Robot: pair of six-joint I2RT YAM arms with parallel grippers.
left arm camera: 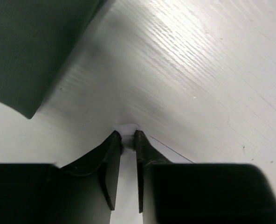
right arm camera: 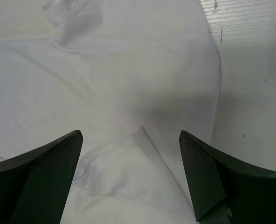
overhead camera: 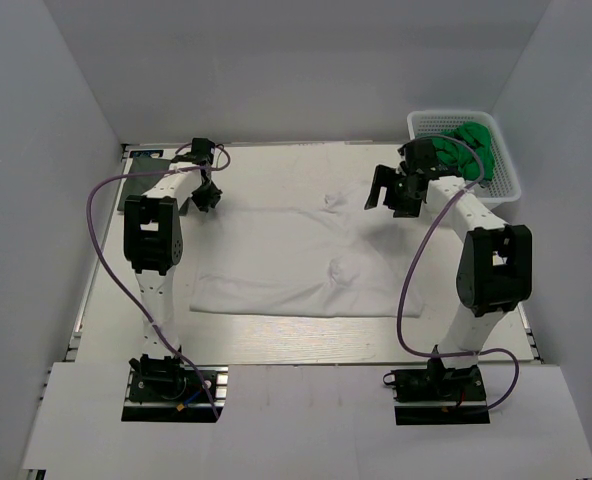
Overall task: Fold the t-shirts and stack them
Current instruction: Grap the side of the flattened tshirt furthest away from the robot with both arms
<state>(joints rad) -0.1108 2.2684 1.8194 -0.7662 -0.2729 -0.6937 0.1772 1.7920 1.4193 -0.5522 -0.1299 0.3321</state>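
Observation:
The white t-shirt (overhead camera: 296, 262) lies spread flat across the middle of the table. My left gripper (overhead camera: 208, 198) is at the shirt's far left corner. In the left wrist view the gripper (left arm camera: 127, 136) is shut on a small pinch of white cloth (left arm camera: 127, 128). My right gripper (overhead camera: 390, 192) hovers open over the shirt's far right part. In the right wrist view it (right arm camera: 131, 135) is empty, with a raised pointed fold (right arm camera: 145, 140) of the shirt between its fingers. The dark grey-green t-shirt (overhead camera: 138, 182) lies folded at the far left and also shows in the left wrist view (left arm camera: 31, 46).
A white mesh basket (overhead camera: 506, 180) holding a bright green cloth item (overhead camera: 473, 145) stands at the back right corner, just behind my right arm. Grey walls enclose the table on three sides. Purple cables loop beside both arms.

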